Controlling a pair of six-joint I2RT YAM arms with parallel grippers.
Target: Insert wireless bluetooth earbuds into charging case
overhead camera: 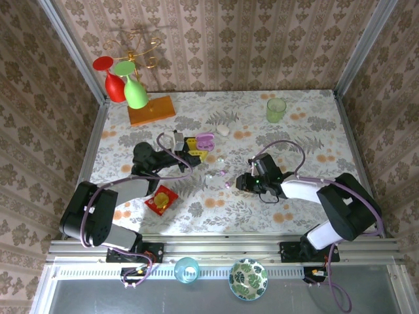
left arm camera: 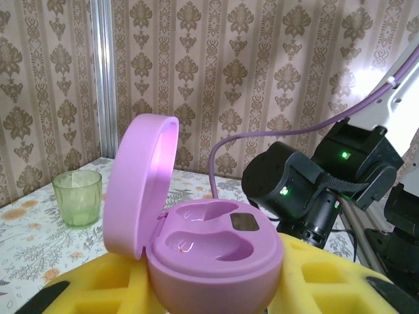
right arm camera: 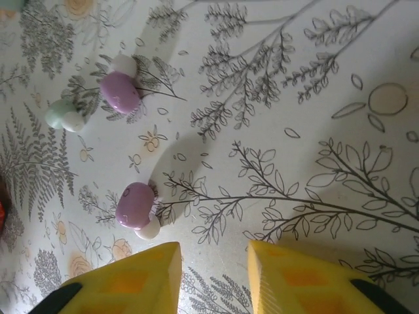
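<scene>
The pink-purple charging case (left arm camera: 216,255) stands open with its lid (left arm camera: 141,183) upright, and both wells are empty. My left gripper (overhead camera: 195,150) is shut on it, yellow fingers (left arm camera: 327,288) at either side of its base. The case (overhead camera: 205,140) is left of centre, held high above the table. Two pink-purple earbuds (right arm camera: 136,206) (right arm camera: 120,91) and a pale green earbud (right arm camera: 64,114) lie on the floral cloth. My right gripper (right arm camera: 215,268) hovers open just above the cloth, with the nearer purple earbud (overhead camera: 227,185) just off its left fingertip (right arm camera: 154,271) and nothing between the jaws.
A green cup (overhead camera: 275,109) stands at the back right. A white oval case (overhead camera: 224,130) lies behind the purple one. A glass rack (overhead camera: 134,82) on a wooden base stands back left. A red packet (overhead camera: 161,199) lies near the front left.
</scene>
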